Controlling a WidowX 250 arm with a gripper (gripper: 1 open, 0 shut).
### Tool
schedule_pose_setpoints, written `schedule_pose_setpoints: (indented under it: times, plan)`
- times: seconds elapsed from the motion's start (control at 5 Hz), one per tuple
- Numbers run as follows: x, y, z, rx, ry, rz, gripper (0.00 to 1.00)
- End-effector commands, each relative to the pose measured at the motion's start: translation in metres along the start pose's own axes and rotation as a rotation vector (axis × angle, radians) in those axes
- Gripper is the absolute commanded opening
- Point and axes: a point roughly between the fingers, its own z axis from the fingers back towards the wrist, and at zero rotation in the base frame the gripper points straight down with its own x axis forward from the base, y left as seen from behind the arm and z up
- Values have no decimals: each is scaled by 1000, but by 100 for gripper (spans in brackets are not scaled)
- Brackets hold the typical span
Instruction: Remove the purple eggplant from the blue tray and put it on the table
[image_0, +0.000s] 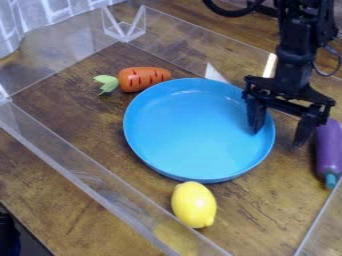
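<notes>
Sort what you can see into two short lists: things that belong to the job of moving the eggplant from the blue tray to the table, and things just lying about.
Part of the job:
- purple eggplant, on the table
- blue tray
- table
- open gripper

Just lying about:
- orange carrot
- yellow lemon

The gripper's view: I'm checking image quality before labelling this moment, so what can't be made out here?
- Gripper: camera view; its dark fingers stand apart, but whether they touch the tray's rim is unclear.
- Blue tray: camera view; the gripper hides part of its right rim.
- Purple eggplant: camera view; the gripper's near finger overlaps or adjoins its left side, contact unclear.
- Robot arm: camera view; cut off by the top edge.
</notes>
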Motion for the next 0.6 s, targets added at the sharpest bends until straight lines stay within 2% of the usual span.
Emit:
schedule_pose_setpoints:
  times: [0.0, 0.2, 0.4]
  plan:
    - [13, -22, 18, -25, -73, -22, 100]
    - [18, -29, 12, -25, -72, -23, 100]
    - [24, -30, 5, -11, -66, -24, 0]
